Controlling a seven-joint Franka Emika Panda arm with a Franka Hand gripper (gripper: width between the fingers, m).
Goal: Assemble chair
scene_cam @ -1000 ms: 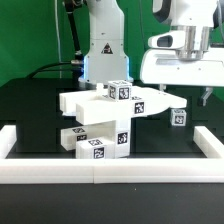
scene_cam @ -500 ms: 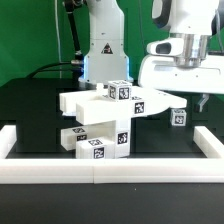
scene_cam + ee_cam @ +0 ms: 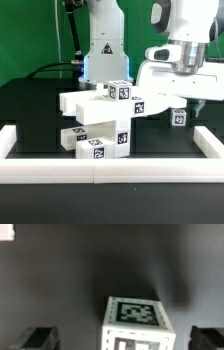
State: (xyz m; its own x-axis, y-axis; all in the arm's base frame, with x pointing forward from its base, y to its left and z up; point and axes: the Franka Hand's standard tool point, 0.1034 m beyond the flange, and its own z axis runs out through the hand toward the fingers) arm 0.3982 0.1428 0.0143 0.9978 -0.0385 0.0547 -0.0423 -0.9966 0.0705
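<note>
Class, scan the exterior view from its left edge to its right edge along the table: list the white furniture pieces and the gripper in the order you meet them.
Stacked matte white blocky chair assembly with tags → small loose white tagged cube → open robot gripper.

The chair (image 3: 105, 120) pieces looked matt white, smooth plastic-like blocks with printed tags, on a dull black table (image 3: 30, 105).

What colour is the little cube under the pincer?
White cube with a black-and-white square tag, clearest in the wrist view.

The arm's fingers (image 3: 40, 338) point down, spread wide, gripping nothing.
</note>
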